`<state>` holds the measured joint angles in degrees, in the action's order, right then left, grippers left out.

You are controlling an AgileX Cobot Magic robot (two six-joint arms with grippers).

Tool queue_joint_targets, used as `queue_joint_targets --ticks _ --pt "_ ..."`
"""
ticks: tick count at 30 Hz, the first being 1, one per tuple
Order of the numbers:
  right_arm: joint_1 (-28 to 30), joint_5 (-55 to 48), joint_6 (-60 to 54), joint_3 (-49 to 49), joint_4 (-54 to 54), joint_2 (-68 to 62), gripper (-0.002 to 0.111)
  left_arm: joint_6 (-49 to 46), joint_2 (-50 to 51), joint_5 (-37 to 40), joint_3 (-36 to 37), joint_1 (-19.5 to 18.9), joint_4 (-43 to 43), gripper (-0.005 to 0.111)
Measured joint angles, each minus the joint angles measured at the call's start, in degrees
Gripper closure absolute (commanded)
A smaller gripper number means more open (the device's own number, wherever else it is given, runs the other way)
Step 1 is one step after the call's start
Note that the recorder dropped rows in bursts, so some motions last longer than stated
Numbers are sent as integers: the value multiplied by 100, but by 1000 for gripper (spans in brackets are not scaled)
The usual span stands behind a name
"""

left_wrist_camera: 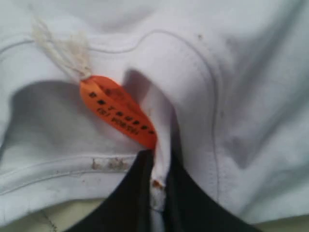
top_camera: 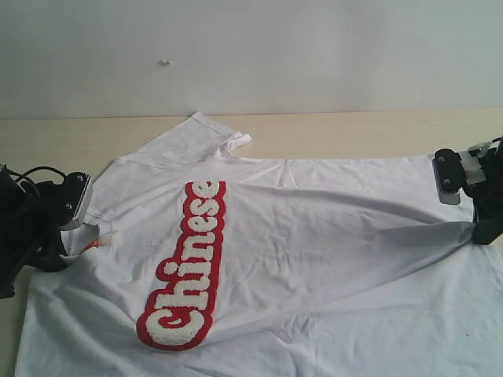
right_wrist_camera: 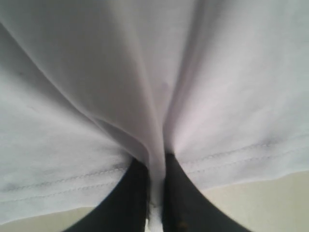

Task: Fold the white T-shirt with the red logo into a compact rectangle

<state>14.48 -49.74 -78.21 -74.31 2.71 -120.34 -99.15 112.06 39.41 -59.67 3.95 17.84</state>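
Note:
The white T-shirt (top_camera: 314, 236) lies spread across the table, collar to the left and hem to the right. The red logo (top_camera: 186, 263) with white letters runs along its chest. My left gripper (top_camera: 78, 228) is shut on the collar, the cloth pinched between its black fingers (left_wrist_camera: 140, 193) just below the orange neck tag (left_wrist_camera: 118, 111). My right gripper (top_camera: 481, 228) is shut on the hem (right_wrist_camera: 63, 181), and a ridge of cloth (right_wrist_camera: 154, 140) rises between its fingers. Taut folds run across the shirt from the hem grip toward the collar.
The beige table (top_camera: 354, 133) shows behind the shirt, with a white wall beyond it. One sleeve (top_camera: 196, 137) lies folded at the back. Black cables (top_camera: 31, 174) hang at the left arm.

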Motion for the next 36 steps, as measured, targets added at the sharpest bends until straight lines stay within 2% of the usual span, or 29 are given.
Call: queue_joint_targets --ticks 13,19,26,32,36 --pt "-8 0 45 0 -43 26 108 618 0 -106 10 0 -20 107" --pt "12 62 45 53 -567 197 108 647 -199 -246 20 0 -136 107" --pt "-41 153 -217 68 -1093 1261 108 1179 -1165 -737 20 0 -323 107" --pt "-64 294 -263 68 -1409 2210 108 2421 -2168 -1734 30 -11 -385 107" --pt "-64 402 -166 68 -1431 2798 108 3200 -2826 -2108 30 -190 -385 107"
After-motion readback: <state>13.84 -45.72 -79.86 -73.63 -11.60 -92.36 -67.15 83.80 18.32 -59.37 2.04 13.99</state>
